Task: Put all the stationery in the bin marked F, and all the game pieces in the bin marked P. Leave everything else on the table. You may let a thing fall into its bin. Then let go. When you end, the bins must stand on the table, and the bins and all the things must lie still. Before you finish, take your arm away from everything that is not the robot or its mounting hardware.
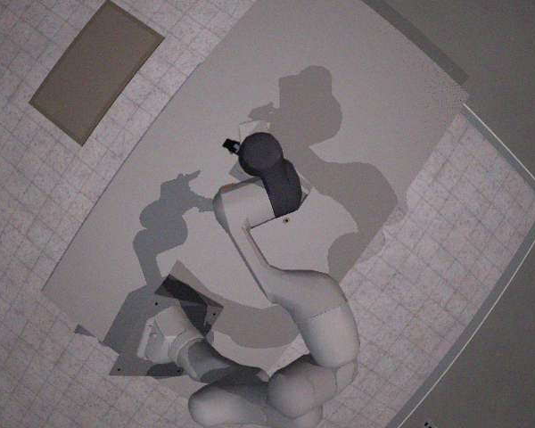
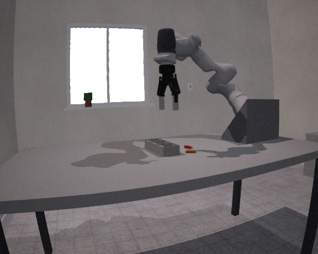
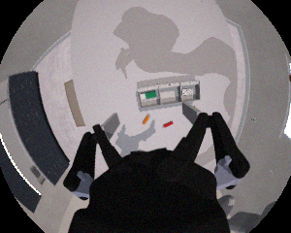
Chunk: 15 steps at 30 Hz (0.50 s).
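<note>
Arm (image 2: 213, 68): smooth, rounded white-grey links, ending in a black cylindrical wrist section (image 2: 166, 41) above a pale flange. Gripper (image 2: 168, 105): black linkage body with two light grey finger pads (image 2: 161, 103). Base: dark grey wedge-shaped pedestal (image 2: 263, 120). A small orange piece shows on the table beside one white link (image 1: 228, 185).
</note>
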Motion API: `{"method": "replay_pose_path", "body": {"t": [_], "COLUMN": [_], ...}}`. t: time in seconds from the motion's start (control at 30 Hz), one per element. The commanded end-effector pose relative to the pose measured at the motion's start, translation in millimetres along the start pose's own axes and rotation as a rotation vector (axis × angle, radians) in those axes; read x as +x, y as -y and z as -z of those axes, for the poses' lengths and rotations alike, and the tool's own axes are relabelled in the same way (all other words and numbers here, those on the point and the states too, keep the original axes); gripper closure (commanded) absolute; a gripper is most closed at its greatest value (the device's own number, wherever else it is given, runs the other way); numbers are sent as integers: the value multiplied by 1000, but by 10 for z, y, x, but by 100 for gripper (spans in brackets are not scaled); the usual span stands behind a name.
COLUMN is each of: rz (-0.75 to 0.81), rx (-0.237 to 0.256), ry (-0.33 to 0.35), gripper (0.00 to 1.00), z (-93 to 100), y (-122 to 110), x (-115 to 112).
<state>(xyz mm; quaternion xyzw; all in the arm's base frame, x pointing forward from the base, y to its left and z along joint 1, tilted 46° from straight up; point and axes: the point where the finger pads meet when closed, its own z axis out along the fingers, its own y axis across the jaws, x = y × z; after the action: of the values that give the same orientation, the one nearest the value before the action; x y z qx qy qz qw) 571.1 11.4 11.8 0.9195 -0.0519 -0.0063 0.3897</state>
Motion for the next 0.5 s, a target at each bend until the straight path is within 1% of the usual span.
{"method": "replay_pose_path", "body": {"t": [0.0, 0.47], "rz": [4, 4], "rx": [1, 1], "ry": [2, 2], "gripper": [0, 0], "z": [6, 6], "y": [0, 0], "x": [-3, -3]}}
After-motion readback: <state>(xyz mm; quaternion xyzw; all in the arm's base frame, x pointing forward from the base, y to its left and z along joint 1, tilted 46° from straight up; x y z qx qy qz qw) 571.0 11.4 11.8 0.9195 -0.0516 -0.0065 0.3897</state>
